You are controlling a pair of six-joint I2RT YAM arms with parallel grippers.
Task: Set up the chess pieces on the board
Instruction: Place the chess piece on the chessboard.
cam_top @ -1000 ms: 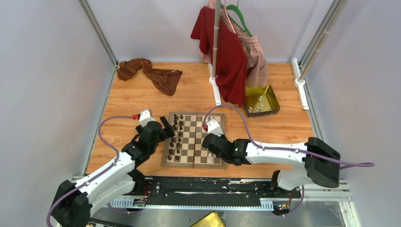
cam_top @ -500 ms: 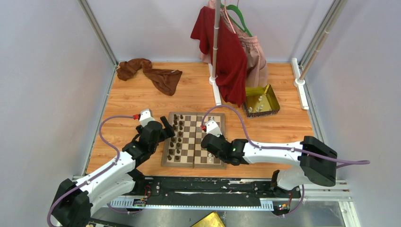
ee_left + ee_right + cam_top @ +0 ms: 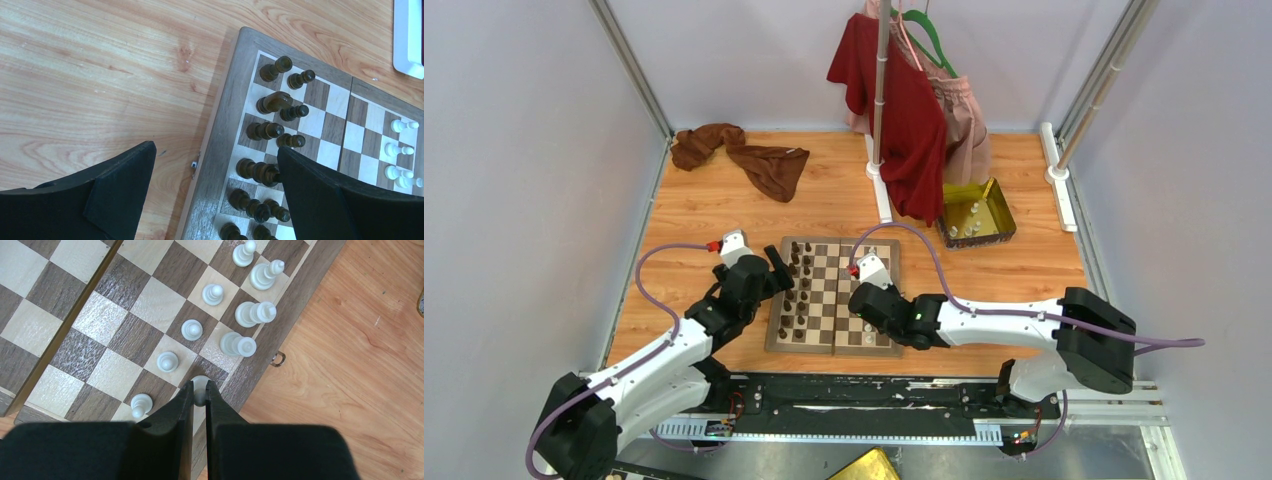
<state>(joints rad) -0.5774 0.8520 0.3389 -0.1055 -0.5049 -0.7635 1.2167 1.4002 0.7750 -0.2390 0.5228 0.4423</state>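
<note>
The left hand (image 3: 215, 150) is recorded as released, its fingers spread wide above the left border of the board (image 3: 227, 110). One finger is held over the bare table (image 3: 100, 75) and the other over the dark brown chess pieces (image 3: 265, 131), which are stood in two files along that side. The right hand (image 3: 200, 389) is seen clenched on a cream-white piece (image 3: 200, 382) at the board's right edge file, beside the border, and further cream-white chess pieces (image 3: 240, 345) are ranged in two files just beyond it.
</note>
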